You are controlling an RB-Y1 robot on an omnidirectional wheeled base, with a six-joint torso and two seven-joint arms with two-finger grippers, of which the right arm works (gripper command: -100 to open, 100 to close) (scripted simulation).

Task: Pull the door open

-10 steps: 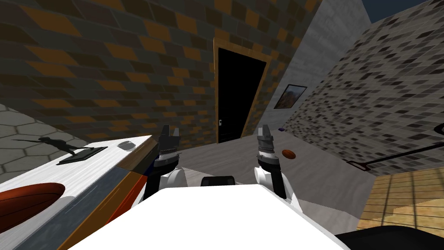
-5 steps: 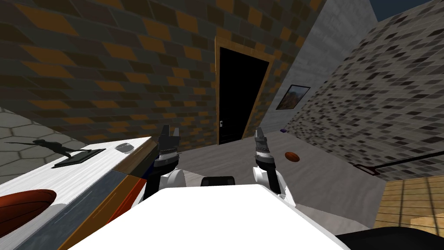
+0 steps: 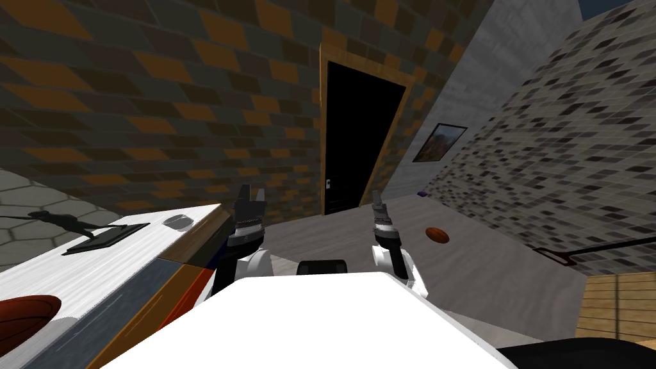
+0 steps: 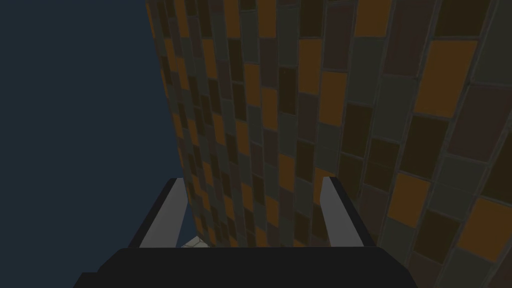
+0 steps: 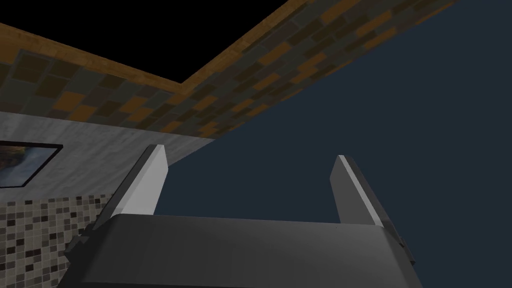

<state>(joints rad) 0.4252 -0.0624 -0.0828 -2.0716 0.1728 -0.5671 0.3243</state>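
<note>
Tiled wall point(image 3: 160, 96), brown and orange, straight ahead. Door point(image 3: 355, 141): black panel in a wooden frame, set in that wall, well ahead of both claws. White worktop point(image 3: 128, 256) at left. Left claw point(image 3: 251, 191) and right claw point(image 3: 377, 196) raised, fingers spread, holding nothing. Small pale handle point(image 3: 327, 184) on the door's left edge.

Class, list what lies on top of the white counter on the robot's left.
On the white counter stand a dark figurine on a flat base, a small grey round object and part of a reddish-brown rounded thing. The picture's edge cuts off its remainder.
</note>
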